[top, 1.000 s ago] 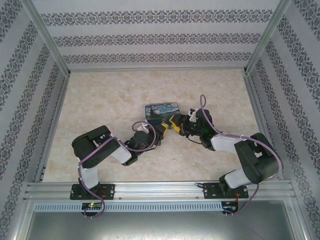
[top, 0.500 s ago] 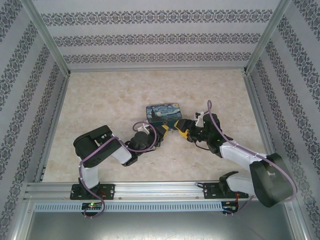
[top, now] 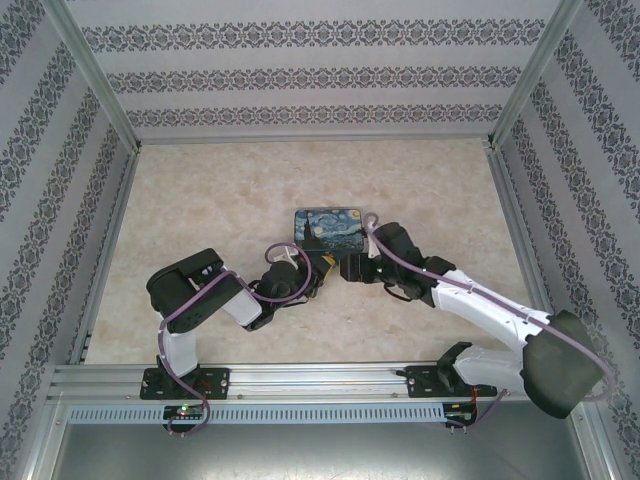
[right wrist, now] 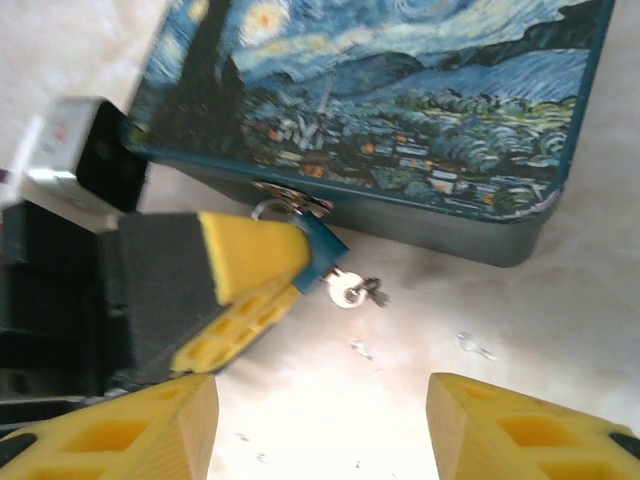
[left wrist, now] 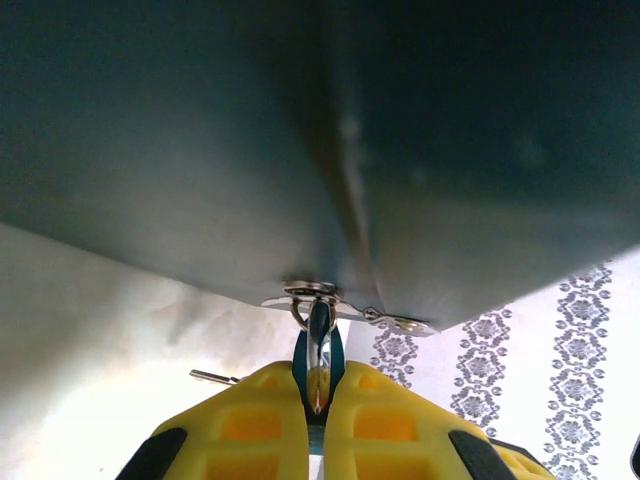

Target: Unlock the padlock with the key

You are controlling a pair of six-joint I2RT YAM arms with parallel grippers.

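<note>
Top view: painted box (top: 328,227) mid-table (top: 200,200), with left hand (top: 324,266) and right hand (top: 349,268) nose to nose just under its lower edge.

Left wrist view: fingers (left wrist: 260,430) pressed together on the padlock (left wrist: 318,350), low centre, shackle threaded through the box's hasp (left wrist: 345,312).

Right wrist view: key (right wrist: 349,289) at mid-frame, touching the padlock's lower end, probably seated in the keyhole. Right hand spread along the bottom edge, gripping nothing. Best handled by holding the padlock steady, closing squarely on the key's flat head, then turning about its own axis with no sideways tug.
</note>
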